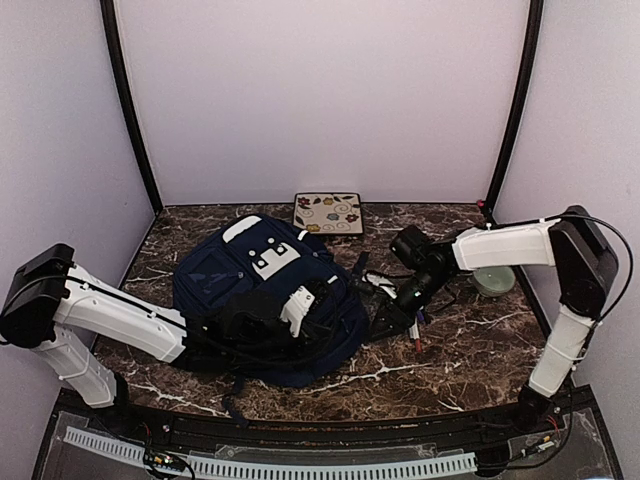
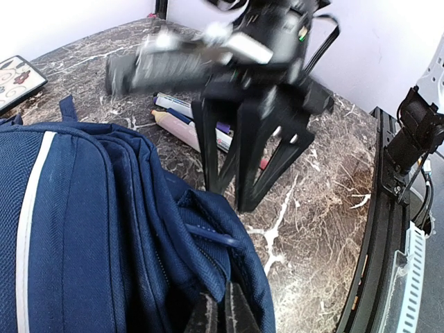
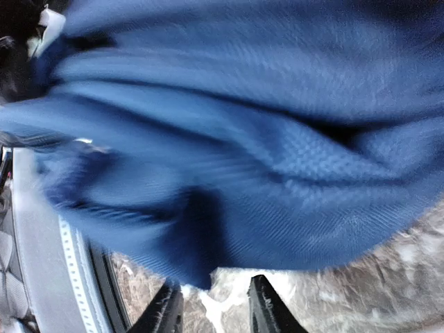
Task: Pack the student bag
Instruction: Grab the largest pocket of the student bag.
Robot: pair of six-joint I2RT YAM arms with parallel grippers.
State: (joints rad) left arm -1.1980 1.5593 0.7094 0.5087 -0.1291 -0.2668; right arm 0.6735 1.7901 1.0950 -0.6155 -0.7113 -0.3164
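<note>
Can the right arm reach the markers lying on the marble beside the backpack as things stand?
Probably yes. The right gripper hangs open right beside the slim coloured markers on the brown marble tabletop, with the edge of the navy-blue fabric backpack right in front of its fingers.

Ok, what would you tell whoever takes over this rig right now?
Left gripper: fingers shut, apparently pinching the student bag at its opening rim.
Right gripper: open, empty, pointing down next to the markers, just right of the bag.
Done: nothing visibly packed; the bag's inside is hidden.
Left: the markers, the floral-patterned pad at the back and the pale green round item on the right all lie outside the bag.
</note>
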